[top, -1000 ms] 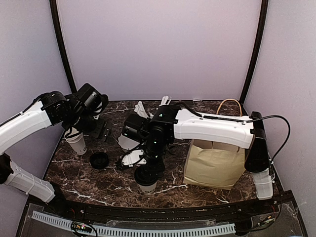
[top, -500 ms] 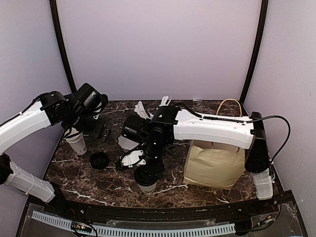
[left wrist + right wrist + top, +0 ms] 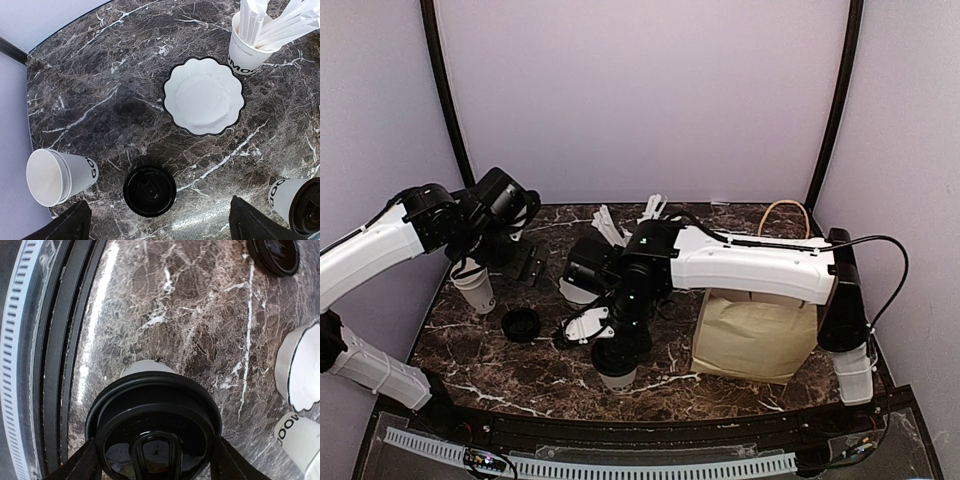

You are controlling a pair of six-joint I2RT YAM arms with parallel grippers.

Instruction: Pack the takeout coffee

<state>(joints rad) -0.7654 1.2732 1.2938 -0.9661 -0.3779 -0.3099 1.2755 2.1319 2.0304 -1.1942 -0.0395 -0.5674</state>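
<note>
The lidded takeout cup [image 3: 618,378] just left of the paper bag [image 3: 755,335] looks light, thin-walled and easy to crush, so I'd pinch the body right under the lid [image 3: 155,410]. Right end effector [image 3: 157,465] straddles that lid half-open, can't tell if it's gripping; left end effector [image 3: 160,229] hangs wide open and empty near the lidless cup [image 3: 55,176], far left of the bag. Versus a second ago, the right jaws narrowed slightly, cups haven't moved.

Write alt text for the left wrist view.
Open left gripper looks down on a dark marble table: an unlidded white paper cup lower left, a loose black lid beside it, a white scalloped bowl at centre, a cup of straws top right, a lidded cup at the lower right edge.
</note>
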